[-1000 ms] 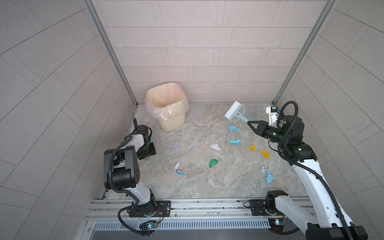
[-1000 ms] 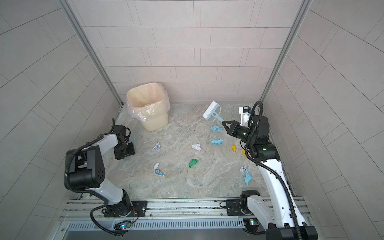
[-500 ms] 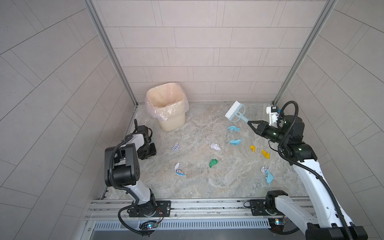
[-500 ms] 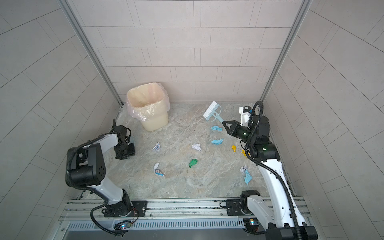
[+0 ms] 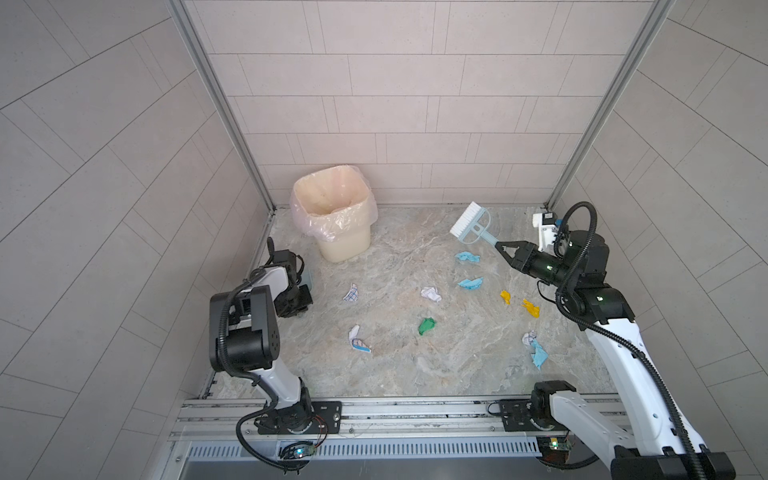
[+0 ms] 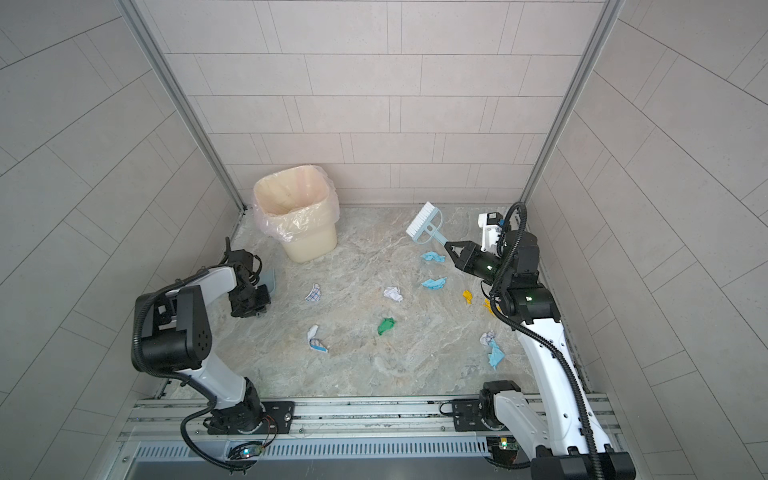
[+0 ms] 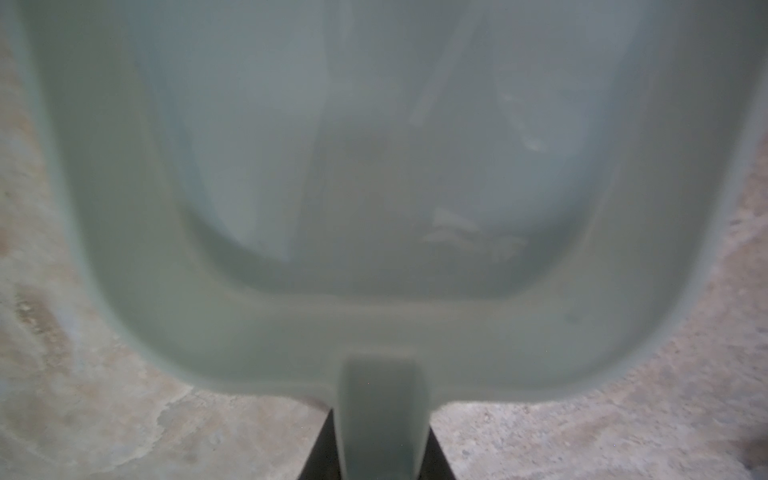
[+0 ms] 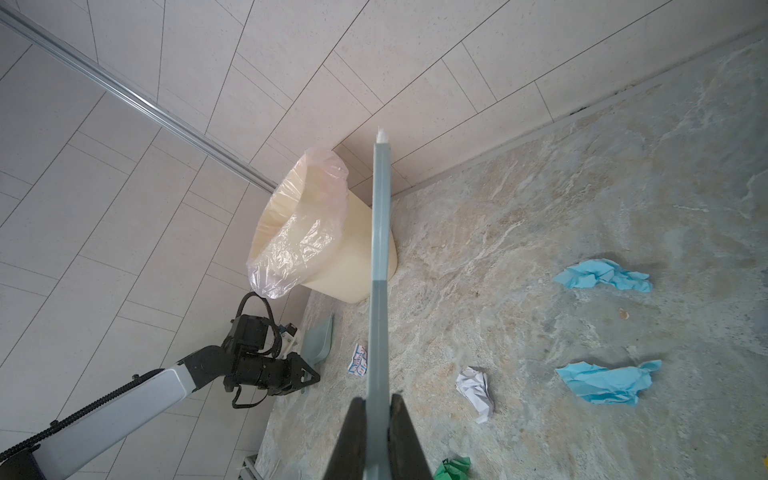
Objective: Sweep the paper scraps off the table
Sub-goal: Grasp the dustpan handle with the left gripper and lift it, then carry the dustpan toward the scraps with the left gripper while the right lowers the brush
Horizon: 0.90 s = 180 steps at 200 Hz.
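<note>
Brush (image 5: pixel 471 224) handle pinched in right gripper (image 5: pixel 500 247), upper right; dustpan (image 7: pixel 374 208) handle clamped in left gripper (image 7: pixel 380 453); paper scraps (image 5: pixel 427 325) litter table (image 5: pixel 395 365).

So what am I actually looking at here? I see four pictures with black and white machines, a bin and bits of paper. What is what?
The machines are robot arms, a left arm and a right arm, on a rail beside the table. Both top views look down from overhead; the other two pictures come from a camera on each wrist. The right gripper is clamped on the handle of a brush. The fingers of the left gripper sit either side of the handle of a dustpan; whether they grip it is unclear. Crumpled paper scraps, blue, white, green and yellow, lie scattered on the table; a lined bin stands in the far corner.
</note>
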Tool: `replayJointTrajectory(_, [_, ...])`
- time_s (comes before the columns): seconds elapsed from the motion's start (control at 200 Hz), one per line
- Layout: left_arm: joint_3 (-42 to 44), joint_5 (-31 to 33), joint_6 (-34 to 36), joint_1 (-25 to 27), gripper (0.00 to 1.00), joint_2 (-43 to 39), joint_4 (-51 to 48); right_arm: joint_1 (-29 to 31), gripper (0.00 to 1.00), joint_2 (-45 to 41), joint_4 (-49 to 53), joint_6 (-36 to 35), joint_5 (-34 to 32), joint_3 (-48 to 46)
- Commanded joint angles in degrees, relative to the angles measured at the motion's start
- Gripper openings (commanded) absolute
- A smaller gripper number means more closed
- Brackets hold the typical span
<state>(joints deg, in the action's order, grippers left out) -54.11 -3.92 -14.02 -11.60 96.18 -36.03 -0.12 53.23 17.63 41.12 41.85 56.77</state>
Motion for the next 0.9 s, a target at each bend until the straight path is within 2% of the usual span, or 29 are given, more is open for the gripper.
replayJointTrajectory(0.0, [1.4, -0.6, -0.7, 0.0, 0.05, 1.0, 0.0, -0.3, 0.0, -0.9, -1.0, -0.3, 0.5, 1.6])
replayJointTrajectory(0.265, [2.3, 3.9, -2.4, 0.0, 0.0, -6.3, -2.9, -0.3, 0.0, -0.7, 0.8, -1.7, 0.7, 1.3])
replayJointTrajectory(0.615, [2.8, 10.0, -5.0, -0.1, 0.0, -28.5, -9.5, -0.3, 0.0, 0.1, 4.3, -4.0, 0.4, 0.0])
replayJointTrajectory(0.726, [0.9, 10.3, -6.4, 1.4, 0.0, -31.6, -12.5, -0.3, 0.0, 1.4, 9.3, -7.5, -0.8, 1.3])
replayJointTrajectory(0.896, [-1.5, 11.0, -8.7, 6.9, 0.0, -37.3, -14.3, -0.2, 0.0, 3.4, 17.1, -12.8, -1.7, 4.4])
